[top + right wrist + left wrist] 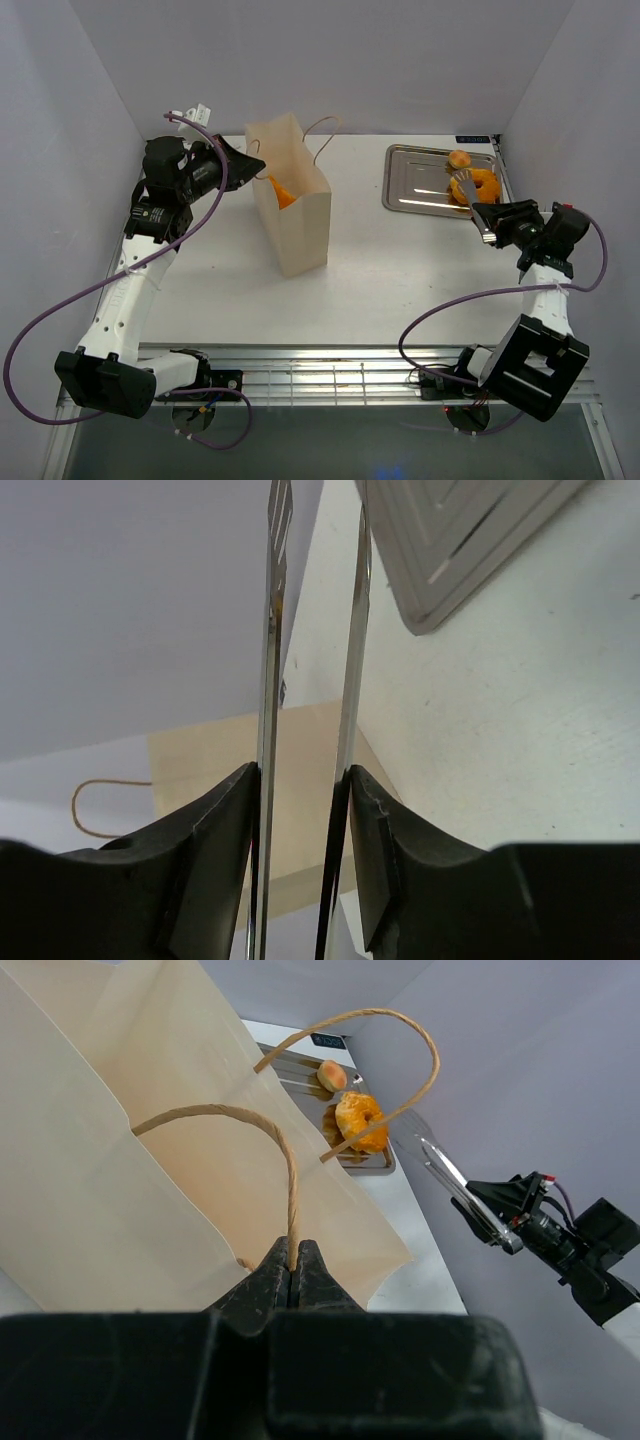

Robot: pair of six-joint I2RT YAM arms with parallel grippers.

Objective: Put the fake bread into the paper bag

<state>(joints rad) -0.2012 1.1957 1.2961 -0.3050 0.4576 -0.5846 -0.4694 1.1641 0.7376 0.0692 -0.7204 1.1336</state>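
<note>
A: What lies on the tray (410, 175)?
B: A doughnut (482, 186) and a bun (459, 158), at the far right of the surface (400, 270)

A: And the bag (300, 225)?
B: Upright, left of centre, well apart from the tray. An orange piece (283, 192) shows inside its open top

A: The left jaws?
B: Together, pinched on the bag's near cord handle (290, 1180), which arches up above the rim

A: The right jaws?
B: Clamped on the tongs (467, 190), with both steel blades between them. In the wrist view the blades stand a little apart, with nothing between them

A: Where do the tongs point?
B: At the tray. From above, their tips overlap the doughnut, but I cannot tell whether they touch it
</note>
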